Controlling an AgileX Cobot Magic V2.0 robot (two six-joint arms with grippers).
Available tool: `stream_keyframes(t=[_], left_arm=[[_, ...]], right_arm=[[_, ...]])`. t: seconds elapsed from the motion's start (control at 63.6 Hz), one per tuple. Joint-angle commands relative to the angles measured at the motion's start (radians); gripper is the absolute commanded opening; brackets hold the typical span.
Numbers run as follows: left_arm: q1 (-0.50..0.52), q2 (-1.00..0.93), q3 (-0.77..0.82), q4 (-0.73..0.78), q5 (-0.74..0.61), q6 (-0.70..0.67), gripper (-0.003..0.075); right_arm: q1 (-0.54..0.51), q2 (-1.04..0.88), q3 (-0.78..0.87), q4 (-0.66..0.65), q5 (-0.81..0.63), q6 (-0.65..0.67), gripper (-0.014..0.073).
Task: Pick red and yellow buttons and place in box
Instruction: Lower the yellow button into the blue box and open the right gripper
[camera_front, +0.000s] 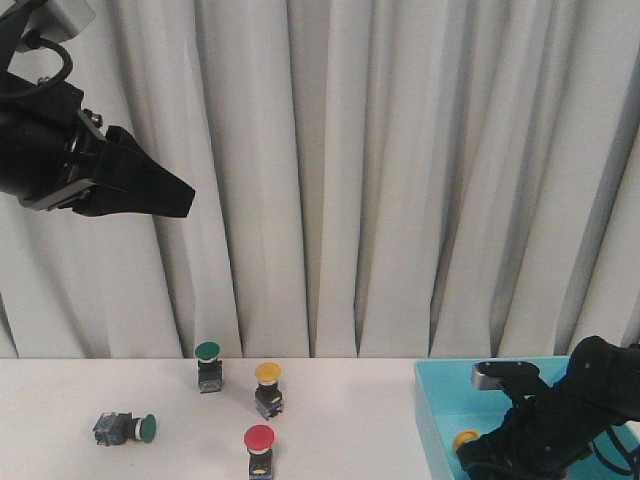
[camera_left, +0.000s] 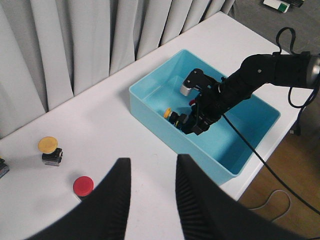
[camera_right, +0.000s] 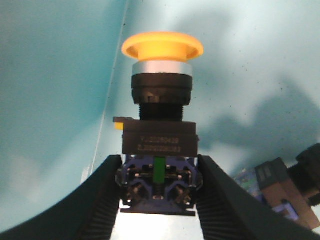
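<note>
The left gripper (camera_front: 185, 200) hangs high above the table (camera_front: 350, 420), well clear of everything, its fingers (camera_left: 112, 200) spread apart with nothing between them. Below it and towards the near side, a green button (camera_front: 128, 429) lies on its side; beyond that, another green button (camera_front: 208, 364) stands upright. A little further right, a yellow button (camera_front: 267, 387) stands upright on the table, and nearer the front edge a red button (camera_front: 259, 449) stands close to it; both are well apart from the blue box (camera_front: 432, 420) at the right end of the table. The right gripper (camera_right: 157, 197) is down inside the box, clenched on the dark base of a second yellow button (camera_right: 160, 107), whose cap points away from the fingers, towards the box's left wall. Just beside that gripper, another switch body (camera_right: 277, 187) lies on the box floor; its cap colour cannot be told.
</note>
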Motion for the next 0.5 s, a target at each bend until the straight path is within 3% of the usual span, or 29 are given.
stream_keyframes(t=[0.0,0.189,0.488], left_arm=[[0.0,-0.035,-0.025,-0.04,-0.047,-0.01,0.0217],[0.0,-0.035,-0.025,-0.04,-0.044,-0.01,0.0217],[0.0,-0.035,-0.025,-0.04,-0.03,-0.01,0.0217]], right_arm=[[-0.003,-0.054,-0.026,0.008,-0.027,-0.013,0.0337],[-0.003,-0.054,-0.026,0.007,-0.027,-0.012,0.0421],[-0.003,-0.131,-0.026,0.005,-0.028,-0.012,0.041]])
